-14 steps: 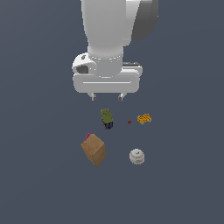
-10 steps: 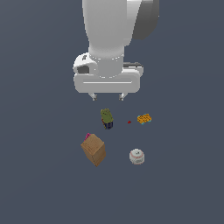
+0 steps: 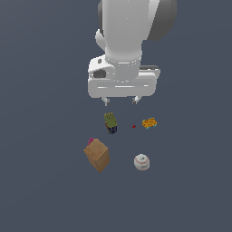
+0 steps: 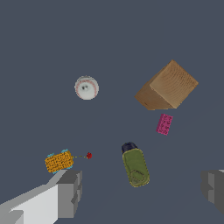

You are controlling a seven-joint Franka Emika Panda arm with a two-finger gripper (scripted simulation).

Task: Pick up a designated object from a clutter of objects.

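The white baseball [image 3: 142, 161] with faint red seams lies on the dark floor at the near right of the exterior view; it also shows in the wrist view [image 4: 86, 88]. My gripper [image 3: 120, 100] hangs open and empty high above the clutter, over the green-and-dark-blue bottle [image 3: 110, 122]. In the wrist view my gripper [image 4: 141, 188] has its fingers [image 4: 70, 192] spread wide on either side of the bottle [image 4: 134, 164]. The baseball lies apart from the fingers, with bare floor around it.
A tan box [image 3: 97, 155] sits tilted to the exterior view's left of the ball, with a small pink block [image 4: 164, 124] beside it. An orange lump [image 3: 149, 122] and a tiny red dot [image 3: 133, 126] lie to the right of the bottle.
The gripper has shifted slightly to the exterior view's right and stays high. The objects have not moved.
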